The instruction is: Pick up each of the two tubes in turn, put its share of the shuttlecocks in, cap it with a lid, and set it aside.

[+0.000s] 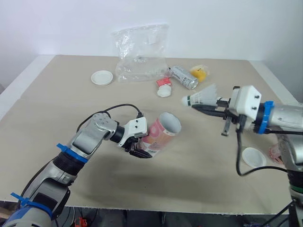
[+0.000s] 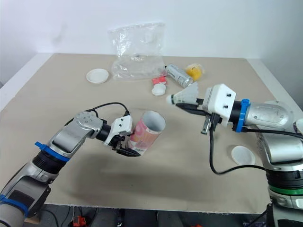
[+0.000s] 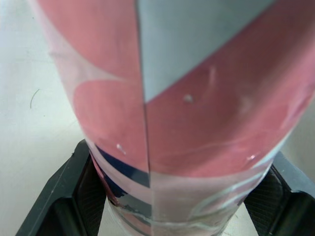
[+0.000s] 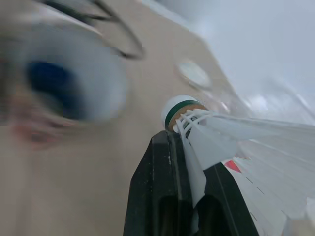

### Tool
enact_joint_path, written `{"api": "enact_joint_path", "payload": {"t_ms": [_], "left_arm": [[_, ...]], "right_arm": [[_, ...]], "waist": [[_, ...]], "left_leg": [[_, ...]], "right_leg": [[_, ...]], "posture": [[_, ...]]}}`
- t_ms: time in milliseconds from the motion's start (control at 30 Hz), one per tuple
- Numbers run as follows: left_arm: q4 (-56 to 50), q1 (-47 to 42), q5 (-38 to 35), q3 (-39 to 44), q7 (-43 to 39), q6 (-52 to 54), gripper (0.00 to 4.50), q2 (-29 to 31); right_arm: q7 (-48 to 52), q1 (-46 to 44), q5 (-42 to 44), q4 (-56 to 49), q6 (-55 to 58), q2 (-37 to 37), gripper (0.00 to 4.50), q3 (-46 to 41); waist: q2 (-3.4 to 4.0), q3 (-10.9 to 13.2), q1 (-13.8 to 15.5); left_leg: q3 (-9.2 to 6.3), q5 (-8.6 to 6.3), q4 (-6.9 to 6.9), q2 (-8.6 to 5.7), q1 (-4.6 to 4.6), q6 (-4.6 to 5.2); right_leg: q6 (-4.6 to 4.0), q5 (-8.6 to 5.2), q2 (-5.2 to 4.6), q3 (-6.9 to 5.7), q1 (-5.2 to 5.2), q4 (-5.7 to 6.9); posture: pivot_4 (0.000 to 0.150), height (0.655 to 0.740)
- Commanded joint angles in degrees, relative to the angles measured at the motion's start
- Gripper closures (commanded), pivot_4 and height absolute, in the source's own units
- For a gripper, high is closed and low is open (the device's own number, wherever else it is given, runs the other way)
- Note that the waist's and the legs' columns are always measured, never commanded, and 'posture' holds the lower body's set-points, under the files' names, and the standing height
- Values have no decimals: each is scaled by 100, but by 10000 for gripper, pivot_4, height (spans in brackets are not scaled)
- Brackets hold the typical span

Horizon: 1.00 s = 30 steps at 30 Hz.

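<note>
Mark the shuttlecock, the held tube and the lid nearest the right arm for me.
shuttlecock [image 1: 202,96], left eye view, on its white feathers.
tube [image 1: 157,135], left eye view, on its pink side wall.
lid [image 1: 253,157], left eye view, on its white centre.

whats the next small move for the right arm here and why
Probably ease the right gripper down and toward the robot's left until the cork lines up with the tube's open mouth. The shuttlecock is clamped cork-first, but it sits higher than the mouth and off to its right. The left gripper holds the tube tilted, opening facing the shuttlecock.
</note>
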Motion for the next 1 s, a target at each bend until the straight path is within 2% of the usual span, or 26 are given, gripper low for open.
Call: {"api": "enact_joint_path", "payload": {"t_ms": [33, 300, 667, 767, 1000], "left_arm": [[78, -84, 92, -43, -42, -89, 10894, 44], [96, -110, 257, -66, 103, -448, 10894, -17], [61, -28, 247, -15, 157, -429, 10894, -15], [56, -26, 210, 4, 162, -361, 10894, -22], [129, -33, 209, -4, 140, -341, 10894, 9]], "right_arm": [[391, -152, 133, -297, -222, -212, 44296, 38], [784, -894, -384, 200, -798, 2, 44296, 811], [1144, -1394, -515, 547, -1005, 224, 44296, 1256], [1212, -1528, -441, 517, -896, 252, 34376, 1295], [1201, -1595, -93, 263, -437, 180, 1718, 1071]], "waist": [[0, 0, 0], [0, 0, -3], [0, 0, 5], [0, 0, 4], [0, 0, 5]], "left_leg": [[0, 0, 2, 0, 0, 0], [4, 1, 7, 2, 0, 0], [1, 0, 5, 1, -4, 0], [1, 1, 7, 1, -4, 0], [1, 1, 8, 2, -4, 0]], "right_leg": [[-1, 1, 0, 0, 0, 0], [-3, 6, 0, 1, -3, 1], [-5, 3, 0, 0, -4, 2], [-4, 5, 0, 0, -4, 2], [-4, 5, 0, -1, -3, 2]], "posture": [[1500, 7400], [1500, 7400], [1500, 7400], [1500, 7400], [1500, 7400]]}}
